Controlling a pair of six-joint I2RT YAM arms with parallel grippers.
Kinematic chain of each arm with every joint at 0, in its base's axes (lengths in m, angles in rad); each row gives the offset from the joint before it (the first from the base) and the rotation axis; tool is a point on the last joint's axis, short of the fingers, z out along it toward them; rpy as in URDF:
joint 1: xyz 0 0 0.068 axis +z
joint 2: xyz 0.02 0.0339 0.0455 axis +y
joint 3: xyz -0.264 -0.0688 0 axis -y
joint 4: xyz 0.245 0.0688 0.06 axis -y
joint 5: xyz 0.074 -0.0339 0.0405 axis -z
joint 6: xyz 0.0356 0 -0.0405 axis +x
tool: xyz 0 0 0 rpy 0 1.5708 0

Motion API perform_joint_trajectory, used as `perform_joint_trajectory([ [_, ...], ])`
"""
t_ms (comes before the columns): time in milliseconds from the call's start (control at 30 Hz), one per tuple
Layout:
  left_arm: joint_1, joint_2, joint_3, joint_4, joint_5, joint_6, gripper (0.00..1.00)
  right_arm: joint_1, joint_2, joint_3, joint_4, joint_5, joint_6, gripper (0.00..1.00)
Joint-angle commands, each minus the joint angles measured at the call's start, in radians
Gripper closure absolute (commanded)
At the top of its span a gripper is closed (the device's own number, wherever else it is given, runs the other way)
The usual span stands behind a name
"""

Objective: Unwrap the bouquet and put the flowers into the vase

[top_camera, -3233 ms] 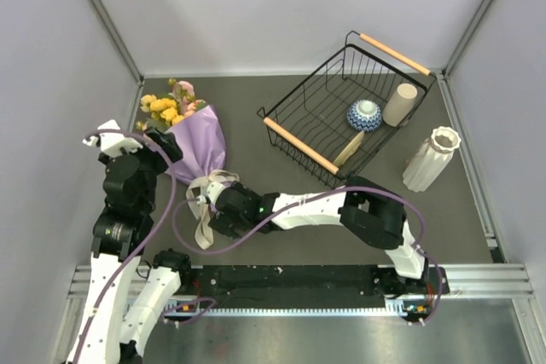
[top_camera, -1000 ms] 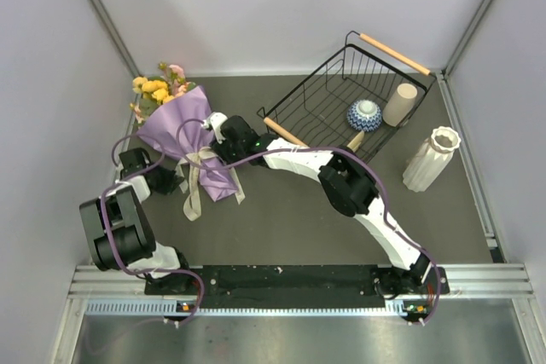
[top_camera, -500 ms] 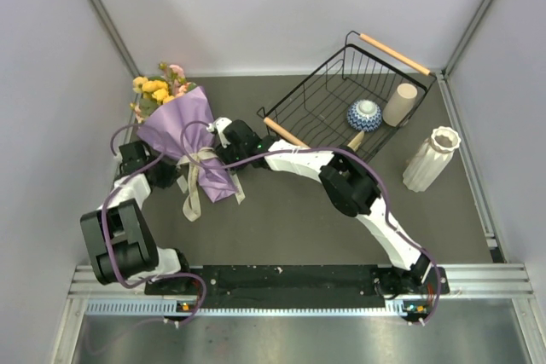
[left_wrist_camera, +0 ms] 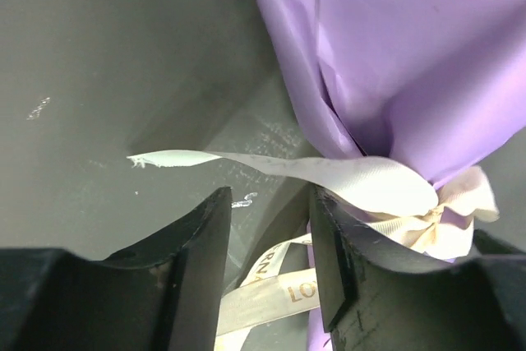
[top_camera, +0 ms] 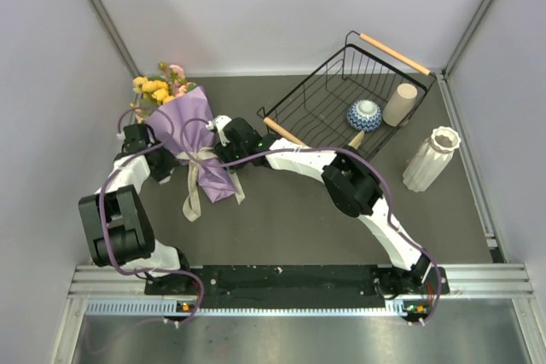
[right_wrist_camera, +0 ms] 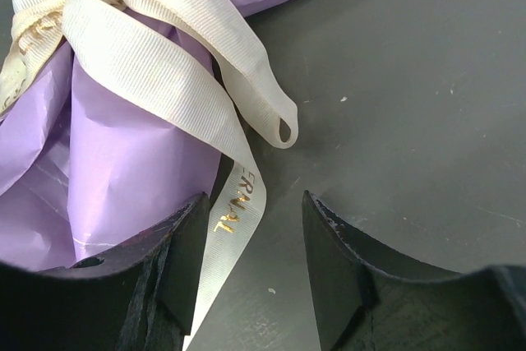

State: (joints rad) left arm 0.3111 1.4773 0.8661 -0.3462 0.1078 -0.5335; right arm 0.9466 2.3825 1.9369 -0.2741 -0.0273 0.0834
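Observation:
The bouquet (top_camera: 191,135) lies on the table at the left, a lilac paper cone (left_wrist_camera: 411,55) with yellow and pink flowers (top_camera: 158,87) at its far end and a cream ribbon (top_camera: 199,162) tied round its narrow part. My left gripper (top_camera: 168,168) is at the bouquet's left side, open. In the left wrist view a printed ribbon tail (left_wrist_camera: 279,289) runs loose between the fingers of the left gripper (left_wrist_camera: 269,232). My right gripper (top_camera: 223,158) stands open on the bouquet's right side. A lettered tail (right_wrist_camera: 234,211) lies beside the left finger of the right gripper (right_wrist_camera: 251,240). The white ribbed vase (top_camera: 431,158) stands far right.
A black wire basket (top_camera: 317,89) with wooden handles sits at the back right, holding a blue-and-white bowl (top_camera: 363,114) and a cream cup (top_camera: 400,104). Grey walls close in on the left, back and right.
The left gripper's jaws have partly closed and its wrist has slid farther back along the bouquet's left side. The right jaws have partly closed too. The bouquet has stayed put over the last second.

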Motion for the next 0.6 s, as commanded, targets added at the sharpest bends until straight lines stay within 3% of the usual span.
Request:
perform_joint_trajectory([
  [0, -0.076, -0.040, 0.020, -0.014, -0.092, 0.139, 0.50, 0.000, -0.074, -0.009, 0.023, -0.026, 0.016, 0.50],
  [167, -0.118, 0.008, 0.102, -0.108, -0.146, 0.152, 0.45, 0.000, -0.069, -0.007, 0.029, -0.054, 0.026, 0.50],
  [200, -0.118, 0.003, 0.105, -0.109, -0.140, 0.150, 0.42, 0.000, -0.069, -0.009, 0.029, -0.057, 0.027, 0.50],
  [267, -0.118, -0.021, 0.103, -0.108, -0.123, 0.124, 0.26, 0.000, -0.071, -0.012, 0.029, -0.051, 0.027, 0.50],
  [433, -0.109, -0.074, 0.082, -0.082, 0.015, -0.012, 0.28, 0.000, -0.072, -0.018, 0.029, -0.040, 0.024, 0.50],
  [567, -0.086, -0.144, -0.002, 0.028, 0.116, -0.179, 0.28, 0.000, -0.077, -0.021, 0.030, -0.043, 0.024, 0.50],
])
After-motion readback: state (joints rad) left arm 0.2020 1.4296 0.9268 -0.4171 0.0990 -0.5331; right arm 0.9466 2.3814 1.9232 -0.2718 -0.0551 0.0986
